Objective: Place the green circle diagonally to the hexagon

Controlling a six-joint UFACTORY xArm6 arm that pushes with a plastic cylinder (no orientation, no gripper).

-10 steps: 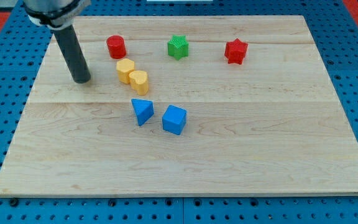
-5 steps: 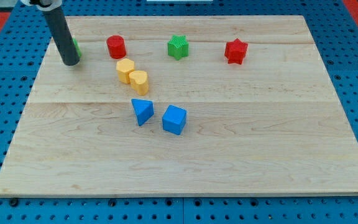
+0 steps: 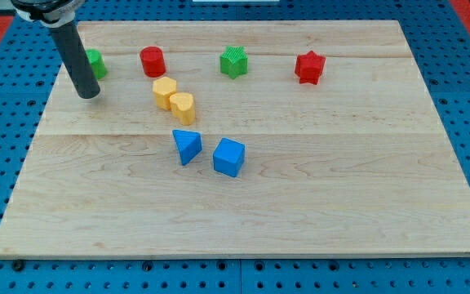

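Observation:
The green circle (image 3: 95, 63) sits near the board's top left, partly hidden behind my dark rod. My tip (image 3: 87, 94) rests on the board just below and slightly left of the green circle. The yellow hexagon (image 3: 164, 91) lies to the right of my tip, touching a yellow heart (image 3: 183, 107) at its lower right. A red cylinder (image 3: 152, 61) stands above the hexagon, to the right of the green circle.
A green star (image 3: 233, 62) and a red star (image 3: 309, 67) lie along the board's top. A blue triangle (image 3: 186, 146) and a blue cube (image 3: 228, 157) sit near the middle. The wooden board (image 3: 341, 196) lies on a blue perforated base.
My tip swung from right of the green circle up and left across it, then settled just below it. The green circle, hidden before, now shows. No block has visibly moved.

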